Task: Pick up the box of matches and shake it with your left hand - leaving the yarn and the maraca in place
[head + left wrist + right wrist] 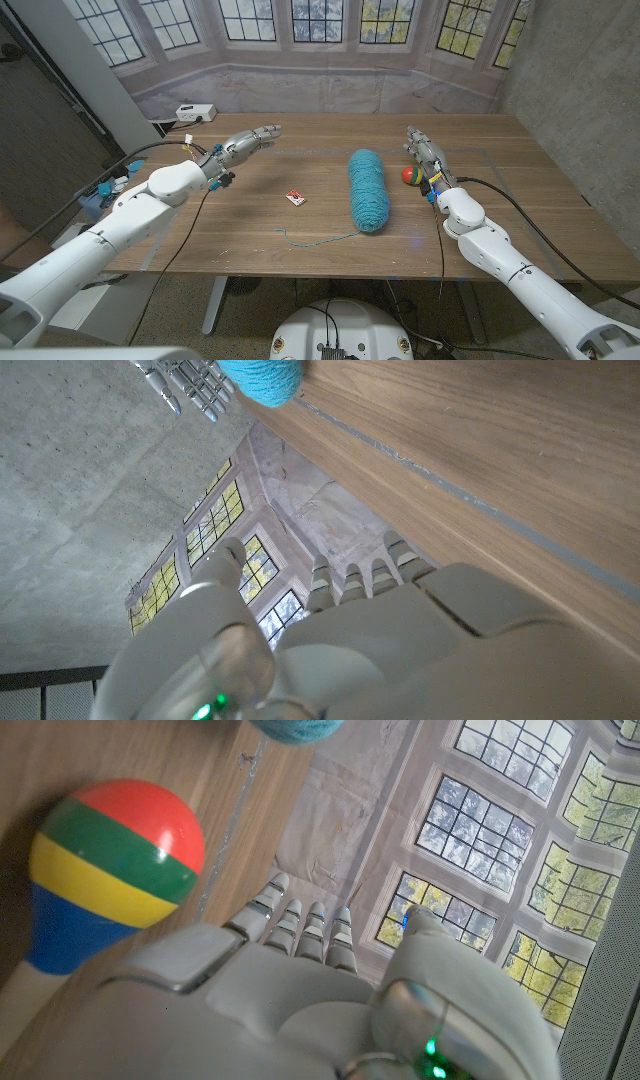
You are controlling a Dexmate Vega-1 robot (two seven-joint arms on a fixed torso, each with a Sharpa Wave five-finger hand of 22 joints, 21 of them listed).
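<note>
Left hand (245, 142) hovers above the wooden table (250, 215) near its far left part, fingers stretched out and slightly apart, holding nothing. Nearer the robot and toward the middle lies the box of matches (296, 198), small, red and white, well apart from that hand; its printing is too small to read. Beside it lies the long teal yarn (368, 189) skein, a loose strand trailing off. Right hand (424, 150), fingers straight and empty, sits just beside the striped maraca (410, 176), red, green, yellow and blue.
</note>
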